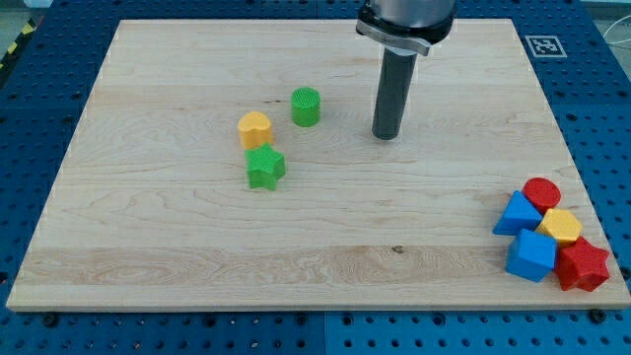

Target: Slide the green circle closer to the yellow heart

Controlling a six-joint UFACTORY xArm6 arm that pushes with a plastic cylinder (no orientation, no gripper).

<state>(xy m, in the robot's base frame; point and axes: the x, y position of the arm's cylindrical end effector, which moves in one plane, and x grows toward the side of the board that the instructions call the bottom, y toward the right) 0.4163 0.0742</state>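
The green circle (306, 106) stands on the wooden board (197, 247) above the middle, a little up and to the right of the yellow heart (254, 128). A small gap separates the two. A green star (264, 168) lies just below the yellow heart, close to it. My tip (385, 135) rests on the board to the right of the green circle, well apart from it, at about the same height in the view.
A cluster sits at the board's lower right corner: a red circle (541, 192), a blue triangle (516, 214), a yellow block (561, 226), a blue cube (530, 255) and a red star (582, 264). A marker tag (541, 44) sits at the top right.
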